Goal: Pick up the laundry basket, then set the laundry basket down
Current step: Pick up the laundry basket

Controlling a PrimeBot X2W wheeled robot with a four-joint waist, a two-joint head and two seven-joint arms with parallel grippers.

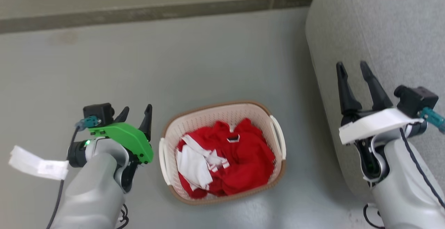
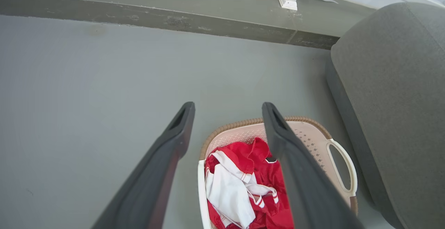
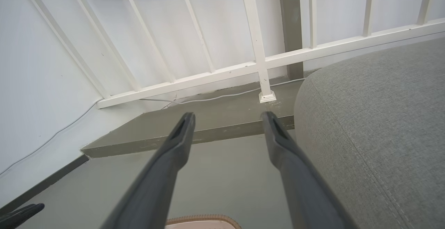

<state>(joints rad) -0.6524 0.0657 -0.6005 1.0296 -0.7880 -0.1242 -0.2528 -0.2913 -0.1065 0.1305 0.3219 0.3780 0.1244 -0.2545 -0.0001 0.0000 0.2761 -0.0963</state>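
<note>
Nearest, at the lower left of the head view, the left tool has its fingers spread wide and empty. At the right, the right tool is likewise spread, seen against a grey sofa. Between them, at lower centre, the laundry basket rests on the grey floor with red and white clothes inside.

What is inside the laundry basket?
A heap of red clothes with a white garment on top sits in the laundry basket. Its floor and anything beneath them are covered.
</note>
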